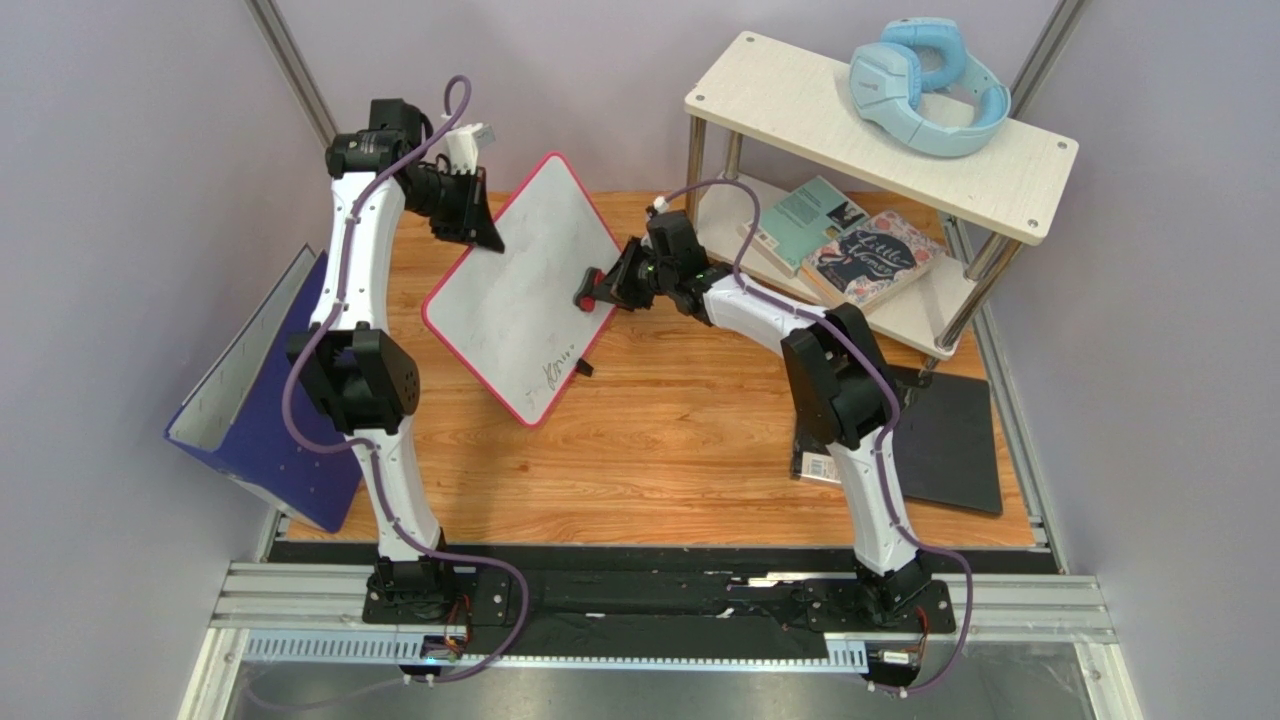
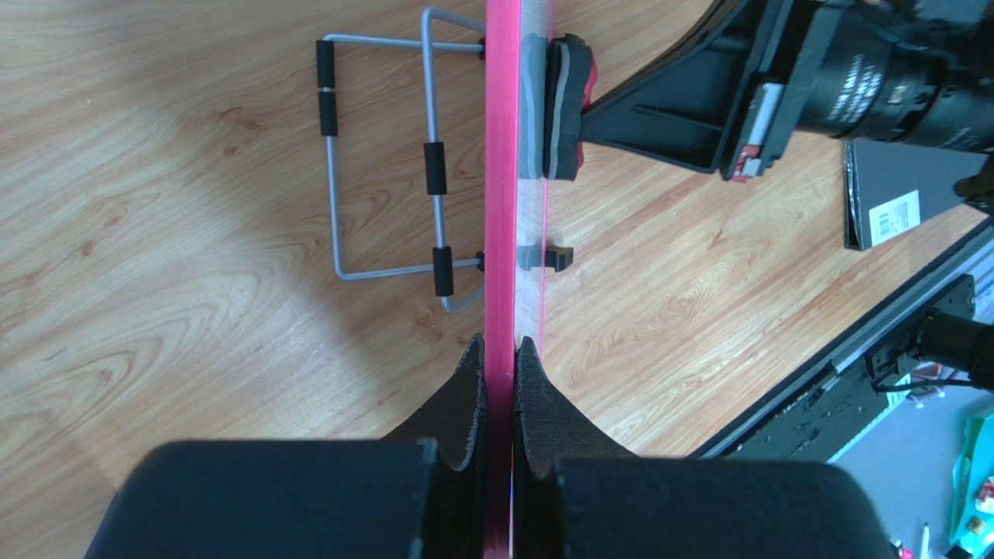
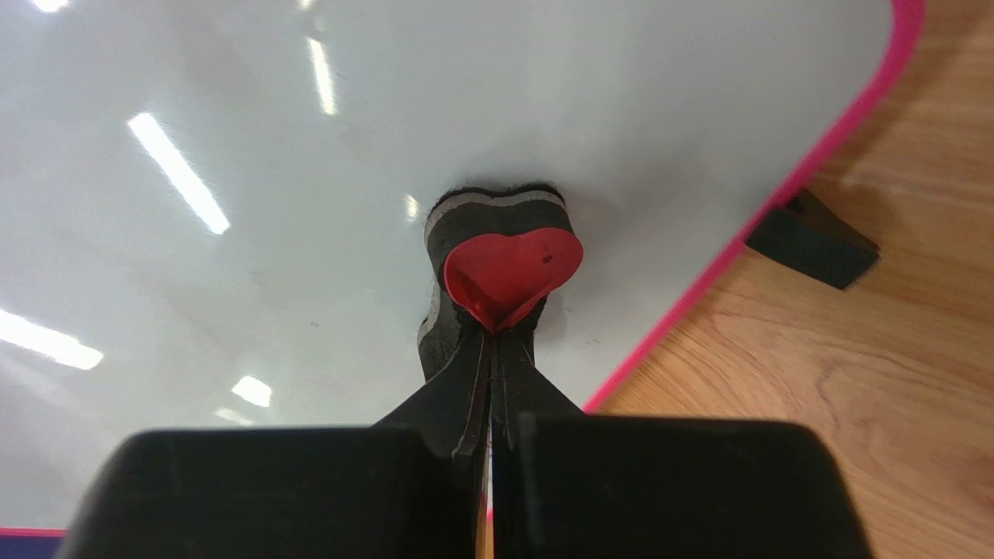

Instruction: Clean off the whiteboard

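Note:
The whiteboard (image 1: 519, 293), white with a pink border, stands tilted on the wooden table, with some dark writing near its lower corner (image 1: 553, 368). My left gripper (image 1: 478, 210) is shut on the board's top edge; in the left wrist view (image 2: 502, 361) the pink rim (image 2: 501, 175) runs between its pads. My right gripper (image 1: 609, 285) is shut on a red-backed eraser (image 1: 589, 285) and presses it against the board's right part. In the right wrist view the eraser (image 3: 504, 262) sits flat on the white surface (image 3: 233, 140), ahead of my gripper (image 3: 496, 349).
A blue-purple folder (image 1: 256, 405) leans at the table's left edge. A black mat (image 1: 939, 435) lies at the right. A two-tier shelf (image 1: 887, 120) at the back right holds blue headphones (image 1: 924, 83) and books (image 1: 842, 240). The board's wire stand (image 2: 385, 163) and black foot (image 3: 811, 239) rest on the wood.

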`<state>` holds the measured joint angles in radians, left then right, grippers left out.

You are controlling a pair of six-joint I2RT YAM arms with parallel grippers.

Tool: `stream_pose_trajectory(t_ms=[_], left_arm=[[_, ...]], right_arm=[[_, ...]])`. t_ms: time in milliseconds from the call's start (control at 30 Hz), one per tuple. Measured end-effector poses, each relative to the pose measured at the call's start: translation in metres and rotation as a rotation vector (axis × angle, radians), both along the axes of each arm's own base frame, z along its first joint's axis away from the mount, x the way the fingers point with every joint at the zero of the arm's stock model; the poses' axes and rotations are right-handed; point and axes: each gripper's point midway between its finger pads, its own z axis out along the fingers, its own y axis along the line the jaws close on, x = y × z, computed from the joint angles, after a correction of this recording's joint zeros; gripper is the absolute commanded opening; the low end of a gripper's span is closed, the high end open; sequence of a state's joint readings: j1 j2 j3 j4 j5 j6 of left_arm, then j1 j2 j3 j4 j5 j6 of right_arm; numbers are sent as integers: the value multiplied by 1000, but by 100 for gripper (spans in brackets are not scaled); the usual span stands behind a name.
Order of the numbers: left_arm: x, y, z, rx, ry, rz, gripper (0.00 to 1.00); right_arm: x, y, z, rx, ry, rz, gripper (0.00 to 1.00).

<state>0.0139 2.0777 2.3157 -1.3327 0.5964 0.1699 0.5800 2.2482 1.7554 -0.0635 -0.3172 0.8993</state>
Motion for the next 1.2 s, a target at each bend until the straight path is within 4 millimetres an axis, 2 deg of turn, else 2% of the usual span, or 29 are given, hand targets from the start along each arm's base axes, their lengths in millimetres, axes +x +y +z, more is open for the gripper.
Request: stream_pose_trajectory(t_ms=[67, 167, 433, 700, 1200], left_arm=[[0, -1, 0, -3, 0, -2, 0], [-1, -1, 1, -4, -1, -4, 0], [-1, -2, 1, -4, -2, -5, 0], [-1, -2, 2, -3, -4, -7, 0], [-2, -2, 3, 5, -7, -11, 0]], right_arm=[[-8, -5, -15, -28, 23, 7, 0], [-14, -8, -26, -51, 38, 25, 0], [-26, -3, -30, -103, -11, 93, 0], [-73, 15, -43, -152, 6, 200, 0], [-80, 24, -40, -177, -46, 230, 0]])
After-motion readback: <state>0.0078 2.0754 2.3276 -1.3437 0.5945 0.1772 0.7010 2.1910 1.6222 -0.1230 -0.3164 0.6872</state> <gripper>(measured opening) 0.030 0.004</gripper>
